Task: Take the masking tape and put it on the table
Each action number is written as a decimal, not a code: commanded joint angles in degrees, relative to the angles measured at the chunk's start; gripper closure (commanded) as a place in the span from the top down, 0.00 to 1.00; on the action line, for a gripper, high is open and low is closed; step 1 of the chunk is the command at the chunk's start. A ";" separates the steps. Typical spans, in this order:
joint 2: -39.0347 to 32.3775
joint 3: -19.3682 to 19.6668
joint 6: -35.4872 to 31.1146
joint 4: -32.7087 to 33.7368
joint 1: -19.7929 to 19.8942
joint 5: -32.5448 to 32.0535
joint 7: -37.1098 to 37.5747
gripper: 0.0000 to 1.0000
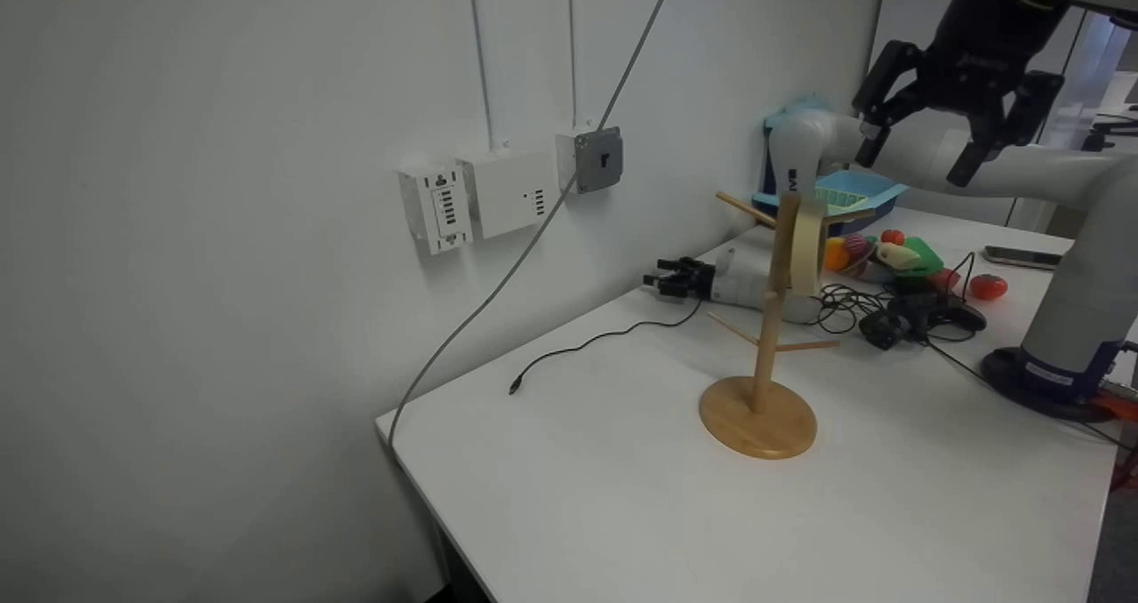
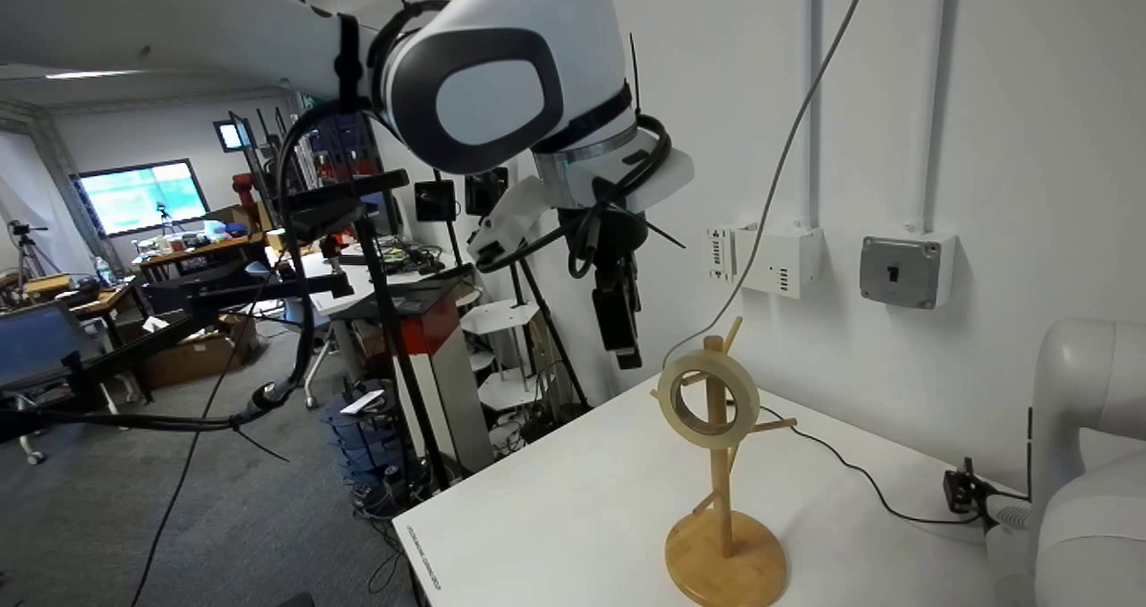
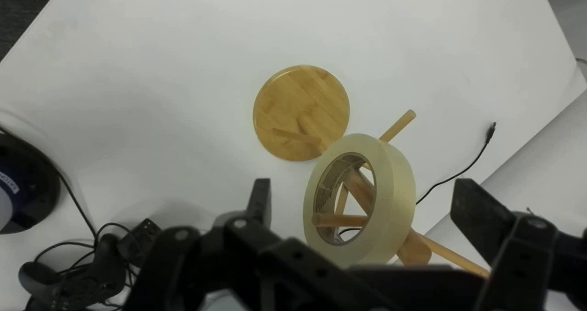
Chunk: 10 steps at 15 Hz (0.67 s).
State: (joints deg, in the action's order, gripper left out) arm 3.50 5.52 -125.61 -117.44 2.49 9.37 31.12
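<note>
We see the masking tape [image 1: 807, 247] hanging on an upper peg of the wooden stand [image 1: 771, 327], just beside its post; in the wrist view, a peg passes through its hole. On the inner side of the ring there is dark printing [image 3: 324, 201], too blurred for us to read. The gripper [image 1: 918, 164] is in the air above the table [image 1: 578, 478], its fingers [image 3: 477, 219] spread wide and apart from the tape. On the dark base [image 3: 32, 187] of a white arm, we find a pale label [image 3: 9, 182] with dark letters, which we cannot read surely. In an exterior view, some dark letters [image 1: 793, 179] stand on the white arm, and a line of print [image 2: 423, 558] near the table edge is too small for us.
</note>
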 commanded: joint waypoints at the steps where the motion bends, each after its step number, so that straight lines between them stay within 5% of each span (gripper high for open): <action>1: -0.03 -0.80 0.15 0.11 0.81 0.06 -0.06 1.00; 10: -0.05 -0.93 0.53 0.13 0.77 0.42 -0.18 1.00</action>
State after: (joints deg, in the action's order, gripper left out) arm 3.46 5.25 -125.55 -117.47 2.49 9.38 31.12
